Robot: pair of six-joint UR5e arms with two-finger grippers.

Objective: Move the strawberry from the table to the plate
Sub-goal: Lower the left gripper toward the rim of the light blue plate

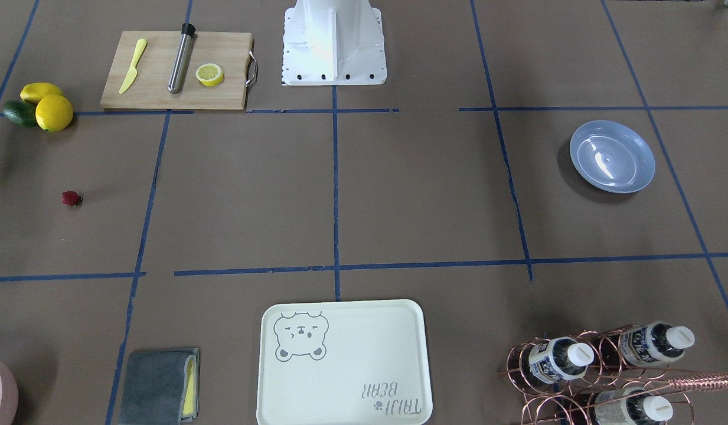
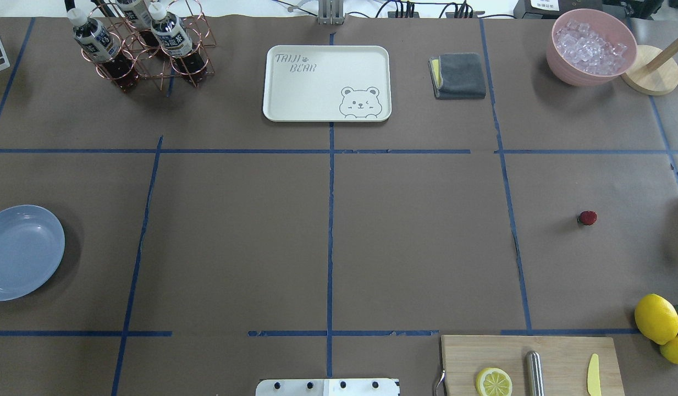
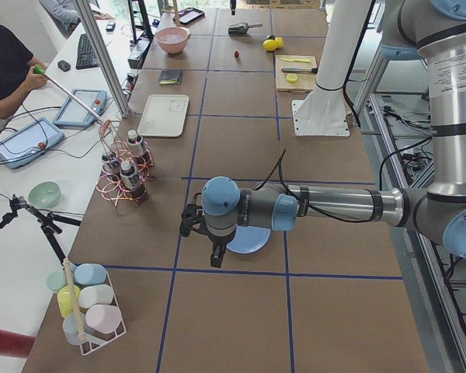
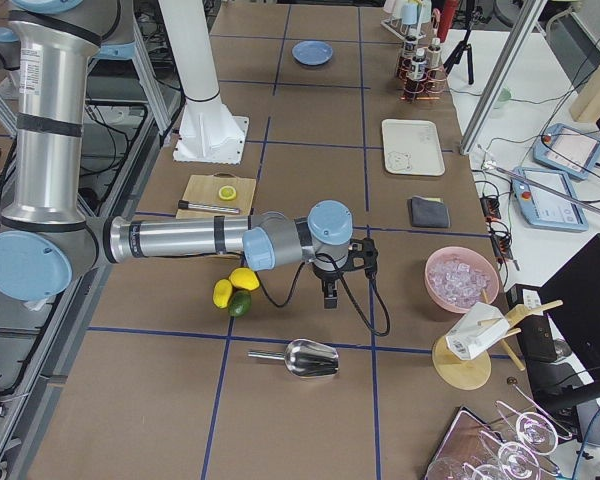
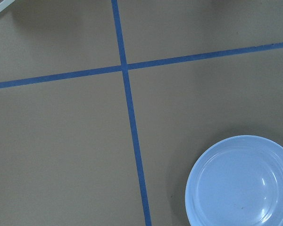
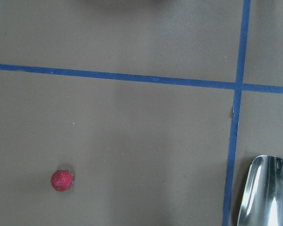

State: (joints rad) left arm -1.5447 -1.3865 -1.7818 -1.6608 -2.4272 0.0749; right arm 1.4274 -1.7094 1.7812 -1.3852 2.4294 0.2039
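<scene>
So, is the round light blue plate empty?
Empty. The plate shows only bare glaze; the small dark red strawberry sits apart on the brown table.

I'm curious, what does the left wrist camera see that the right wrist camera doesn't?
Only the left wrist view shows the light blue plate, empty. Only the right wrist view shows the strawberry, lying on the bare table, and a metal scoop at the edge. Both show the brown table crossed by blue tape lines.
</scene>
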